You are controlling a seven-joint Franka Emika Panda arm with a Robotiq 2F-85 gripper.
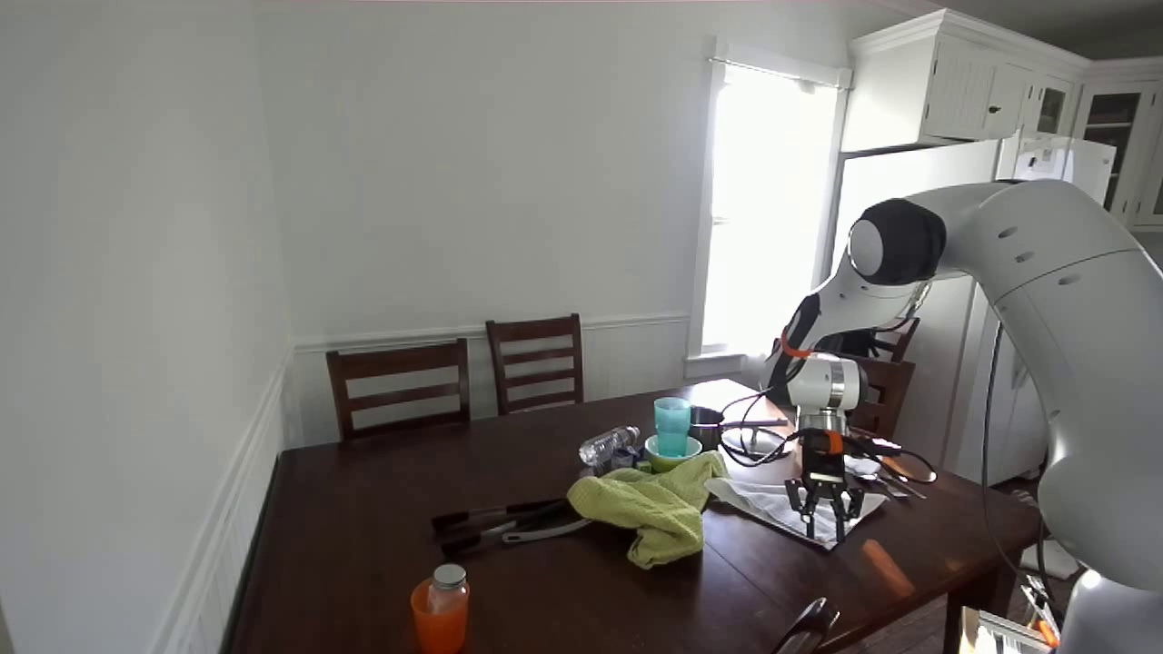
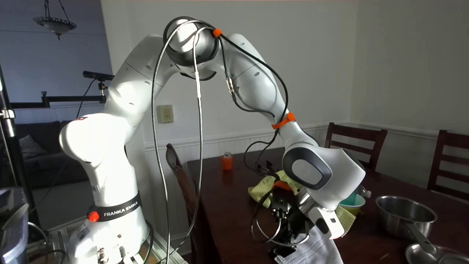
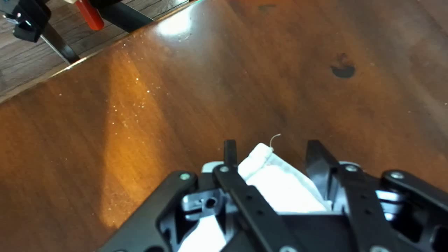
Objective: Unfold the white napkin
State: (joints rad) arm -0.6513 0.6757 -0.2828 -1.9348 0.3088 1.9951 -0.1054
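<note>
The white napkin (image 1: 759, 502) lies folded on the dark wooden table near its edge, and part of it shows in an exterior view (image 2: 317, 247). In the wrist view, one corner of the napkin (image 3: 280, 189), with a loose thread at its tip, shows between my fingers. My gripper (image 1: 825, 527) points down over the napkin's near corner. In the wrist view the gripper (image 3: 272, 148) is open, with its fingers on either side of the corner and a gap on the right. The rest of the napkin is hidden under the gripper there.
A yellow-green towel (image 1: 650, 513) lies beside the napkin, over utensils with dark handles (image 1: 491, 516). A teal cup (image 1: 672, 427) stands in a bowl. A metal pot (image 2: 403, 212) and an orange cup (image 1: 441, 622) are also on the table. The table edge (image 3: 101, 52) is close.
</note>
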